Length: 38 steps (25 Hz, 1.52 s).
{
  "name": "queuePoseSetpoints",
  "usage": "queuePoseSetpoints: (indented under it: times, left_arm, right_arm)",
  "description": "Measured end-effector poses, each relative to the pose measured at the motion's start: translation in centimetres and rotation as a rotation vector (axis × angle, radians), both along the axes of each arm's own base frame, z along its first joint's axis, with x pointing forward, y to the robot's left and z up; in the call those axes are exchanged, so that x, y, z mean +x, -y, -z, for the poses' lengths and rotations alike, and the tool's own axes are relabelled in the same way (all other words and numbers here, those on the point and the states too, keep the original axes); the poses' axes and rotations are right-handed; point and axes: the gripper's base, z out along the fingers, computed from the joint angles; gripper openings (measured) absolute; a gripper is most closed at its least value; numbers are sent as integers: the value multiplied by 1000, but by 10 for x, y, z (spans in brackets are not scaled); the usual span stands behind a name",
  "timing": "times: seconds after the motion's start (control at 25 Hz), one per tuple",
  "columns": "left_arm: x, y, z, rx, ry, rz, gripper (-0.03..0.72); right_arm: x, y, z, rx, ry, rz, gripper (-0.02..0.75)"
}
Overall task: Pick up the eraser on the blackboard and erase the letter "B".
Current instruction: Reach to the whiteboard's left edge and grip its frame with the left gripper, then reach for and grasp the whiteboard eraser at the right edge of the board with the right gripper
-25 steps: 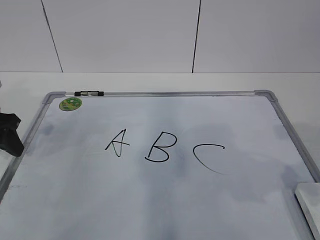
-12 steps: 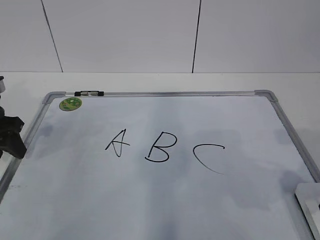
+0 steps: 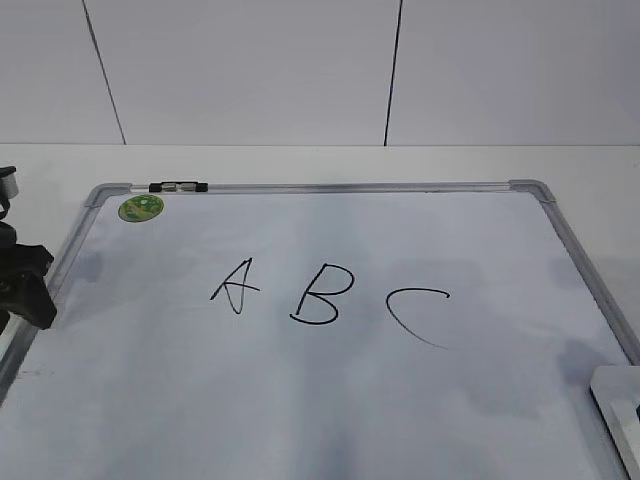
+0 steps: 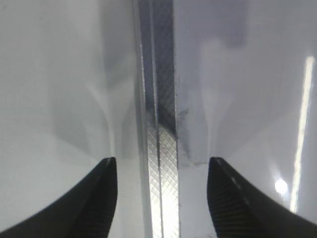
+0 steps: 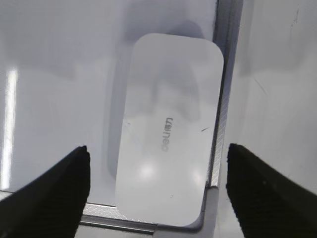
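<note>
Now poised: right hand [image 5: 156, 191] spread wide, straddling eraser [image 5: 168, 129] at board [image 3: 560, 235] corner, ready to grab; left hand [image 4: 161, 198] released, parked over frame.

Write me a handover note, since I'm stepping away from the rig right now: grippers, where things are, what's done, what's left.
Left gripper: open, empty, over the blackboard left frame edge.
Right gripper: open, empty, above the eraser, not touching it.
Eraser lies in the board's near right corner.
Letter "B" intact between the A and C.
Done: nothing erased.
Left: grasp eraser, wipe only the B.
</note>
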Motion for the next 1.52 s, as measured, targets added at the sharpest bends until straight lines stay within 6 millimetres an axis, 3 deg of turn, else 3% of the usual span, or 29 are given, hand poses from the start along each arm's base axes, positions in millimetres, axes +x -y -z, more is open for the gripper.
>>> queuePoseSetpoints:
  times: [0.88, 1.28, 1.52]
  left_arm:
    - [0, 17, 5, 32, -4, 82, 392]
    - [0, 15, 5, 52, -1, 90, 248]
    - [0, 15, 6, 54, -3, 91, 232]
  right_arm:
    - [0, 0, 0, 6, -1, 23, 668]
    - [-3, 1, 1, 0, -41, 22, 643]
    - [-5, 1, 1, 1, -60, 31, 644]
